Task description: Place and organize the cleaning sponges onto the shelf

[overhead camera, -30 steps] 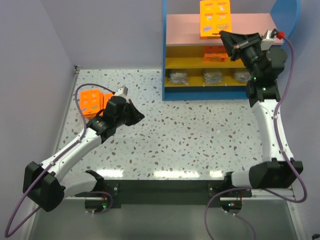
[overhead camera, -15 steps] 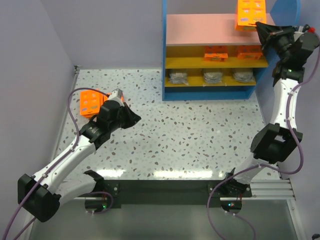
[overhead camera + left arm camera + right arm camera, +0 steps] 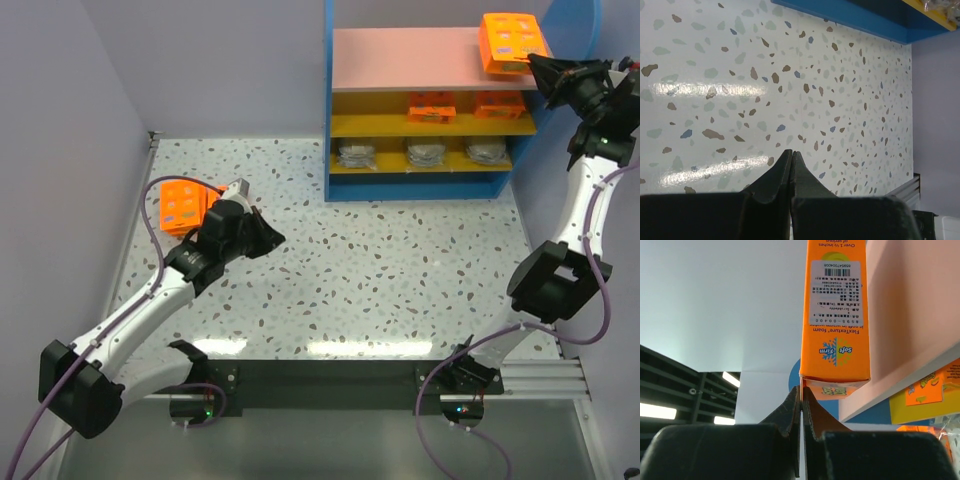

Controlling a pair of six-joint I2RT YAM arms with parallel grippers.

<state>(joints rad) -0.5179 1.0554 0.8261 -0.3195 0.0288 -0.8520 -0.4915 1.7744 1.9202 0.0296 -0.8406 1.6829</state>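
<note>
I see the shelf (image 3: 328, 100) standing at the far right of the counter (image 3: 400, 260). My right end effector (image 3: 533, 67) grips one sponge pack (image 3: 512, 42) over the right end of the top board (image 3: 400, 58). Below, two packs (image 3: 432, 106) lie centre and right on the middle board (image 3: 375, 124). Three wrapped pads (image 3: 427, 153) sit in a row on the bottom board (image 3: 390, 166). Far left on the counter, more packs (image 3: 182, 205) lie together near the wall (image 3: 60, 150), with my left end effector (image 3: 272, 238) to their right.

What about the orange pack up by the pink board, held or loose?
Held: the right fingers are shut on the orange pack, pinching its lower flap. Whether it touches the pink board cannot be told.
</note>
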